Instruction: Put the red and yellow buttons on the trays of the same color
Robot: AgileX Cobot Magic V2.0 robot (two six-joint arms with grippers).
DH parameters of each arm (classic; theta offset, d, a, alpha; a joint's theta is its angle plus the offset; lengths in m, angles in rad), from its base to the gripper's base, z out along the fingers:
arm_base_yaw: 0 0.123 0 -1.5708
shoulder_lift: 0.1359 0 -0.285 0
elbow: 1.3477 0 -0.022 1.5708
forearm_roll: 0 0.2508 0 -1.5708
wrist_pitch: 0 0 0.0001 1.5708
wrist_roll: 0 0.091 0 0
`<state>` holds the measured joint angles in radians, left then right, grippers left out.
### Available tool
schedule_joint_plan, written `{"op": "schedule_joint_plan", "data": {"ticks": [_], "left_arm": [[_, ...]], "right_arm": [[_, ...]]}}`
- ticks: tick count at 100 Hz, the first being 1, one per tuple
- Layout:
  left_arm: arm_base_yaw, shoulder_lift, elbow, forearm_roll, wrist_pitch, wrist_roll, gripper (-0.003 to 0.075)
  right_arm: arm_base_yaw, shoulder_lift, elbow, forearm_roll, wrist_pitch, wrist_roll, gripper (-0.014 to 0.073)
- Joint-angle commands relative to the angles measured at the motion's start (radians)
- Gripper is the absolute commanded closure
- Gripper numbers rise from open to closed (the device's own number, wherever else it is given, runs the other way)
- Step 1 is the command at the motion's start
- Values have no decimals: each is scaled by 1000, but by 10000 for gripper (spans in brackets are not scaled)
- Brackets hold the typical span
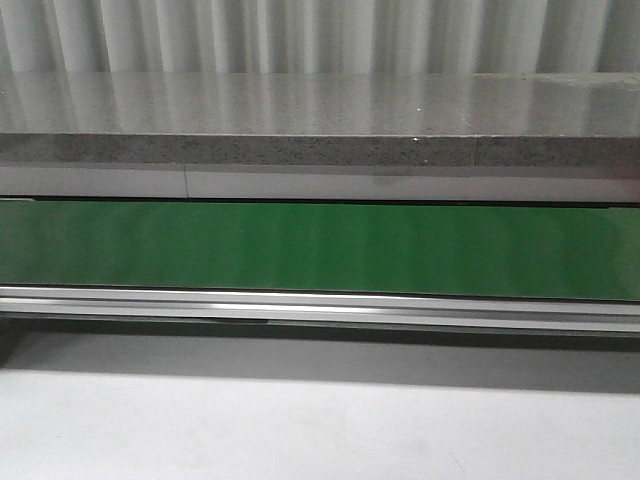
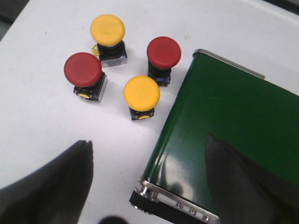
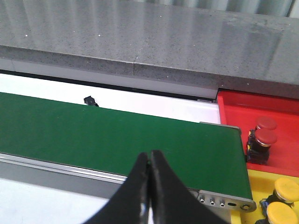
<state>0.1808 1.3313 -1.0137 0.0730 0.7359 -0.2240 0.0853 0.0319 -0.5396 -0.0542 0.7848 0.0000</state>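
In the left wrist view two red buttons and two yellow buttons stand on the white table beside the end of the green belt. My left gripper is open and empty, above the belt end, short of the buttons. In the right wrist view my right gripper is shut and empty over the green belt. At the belt's end a red tray holds two red buttons, and a yellow tray holds two yellow buttons.
The front view shows only the green belt, its metal rail, a grey stone ledge behind and the white table in front. A small black part lies behind the belt.
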Motion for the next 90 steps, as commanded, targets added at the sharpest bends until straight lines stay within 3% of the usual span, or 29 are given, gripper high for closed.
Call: {"op": "schedule_joint_plan", "data": {"ticks": [1, 37, 61, 90], "left_arm": [[26, 58, -80, -28, 0, -11, 249], [93, 326, -280, -183, 182, -51, 247], [93, 411, -377, -192, 265, -272, 245], [93, 476, -417, -191, 305, -324, 248]], "right_arm": [[1, 14, -17, 0, -67, -8, 659], [1, 14, -17, 0, -67, -8, 659], [1, 14, -17, 0, -68, -8, 659], [1, 14, -17, 0, -68, -8, 659]]}}
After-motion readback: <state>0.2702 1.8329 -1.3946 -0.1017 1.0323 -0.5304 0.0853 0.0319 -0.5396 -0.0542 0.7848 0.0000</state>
